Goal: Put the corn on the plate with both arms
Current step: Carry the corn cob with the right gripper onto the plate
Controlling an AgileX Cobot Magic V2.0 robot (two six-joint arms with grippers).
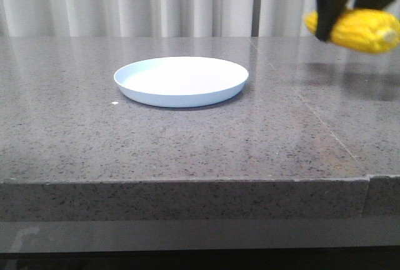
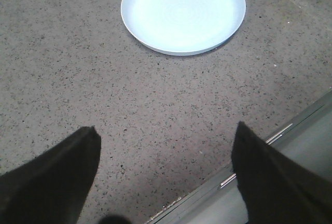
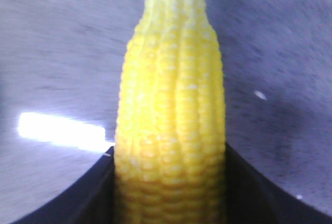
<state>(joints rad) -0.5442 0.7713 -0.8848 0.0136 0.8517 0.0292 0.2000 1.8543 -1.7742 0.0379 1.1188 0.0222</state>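
The right hand (image 1: 340, 10) is gripping the corn (image 1: 362, 29) and holding it in the air at the upper right of the front view, well above the worktop (image 1: 187, 139) and well apart from the plate (image 1: 181, 81). In that view the cob is lying roughly level, with its pale stub end pointing right and a black finger crossing its left part. The right wrist view is showing what the front view is not: the corn (image 3: 171, 130) is sitting between the two dark fingers (image 3: 78, 198), pressed on both flanks, with its rows of kernels running lengthwise and its tapered end pointing away from the hand; the worktop behind it is blurred. The plate is resting flat on the grey speckled worktop, left of centre in the front view, with nothing on it. The left hand (image 2: 166, 177) is not appearing in the front view; only the left wrist view is showing it, with its two dark fingers (image 2: 57, 177) spread wide apart and holding nothing, hovering over the worktop near its edge, the plate (image 2: 183, 11) lying beyond the fingertips.
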